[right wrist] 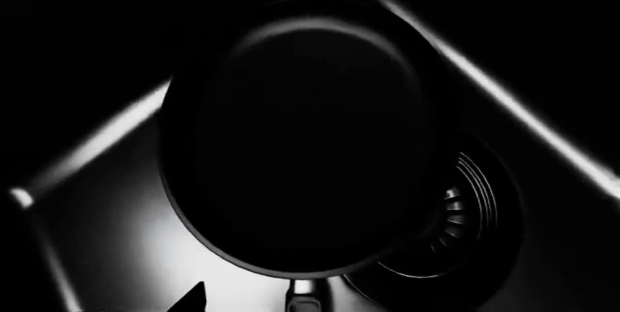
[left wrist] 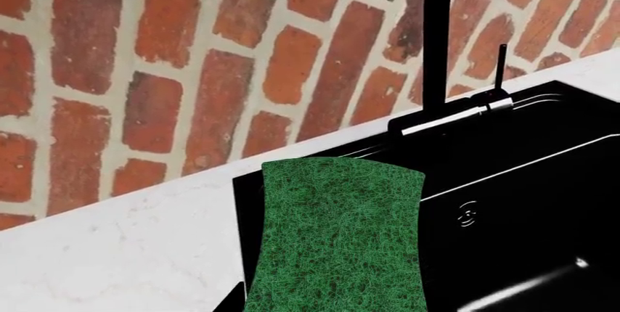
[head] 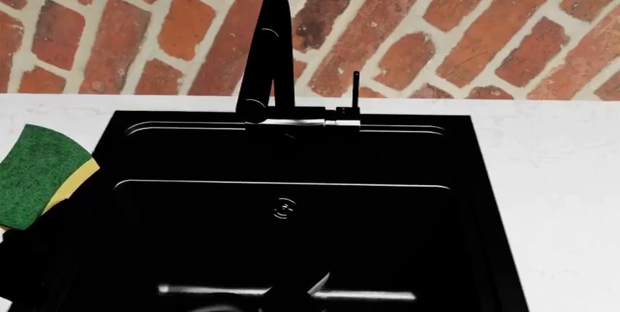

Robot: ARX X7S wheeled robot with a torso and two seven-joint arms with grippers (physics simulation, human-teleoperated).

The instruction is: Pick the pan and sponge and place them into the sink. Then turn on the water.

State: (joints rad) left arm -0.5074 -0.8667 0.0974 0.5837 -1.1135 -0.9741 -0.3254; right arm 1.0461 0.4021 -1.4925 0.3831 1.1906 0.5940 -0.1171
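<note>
Your pan (right wrist: pixel 300 138) is already down inside the sink (head: pixel 489 203), hanging over the basin floor with its rim half covering the round drain (right wrist: pixel 455 214). From the right wrist camera only the stub of the handle shows, so I can't tell whether the right gripper is clamped on it or has let go.

The sponge (head: pixel 34 174) is up at the sink's left edge, green face showing, yellow foam underneath. It takes up the lower middle of the left wrist view, and only a dark fingertip of the left gripper is visible beside it, so I can't tell its state either, though it looks carried.

What could bite you: the sponge sits right over the rim, so dropping it now may land it on the countertop (head: pixel 562 174) or the ledge rather than in the basin. The pan could also tip when released if it isn't flat.

No water is running from the faucet (head: pixel 271 51). The basin is black on black, so the pan barely reads in the head view.
</note>
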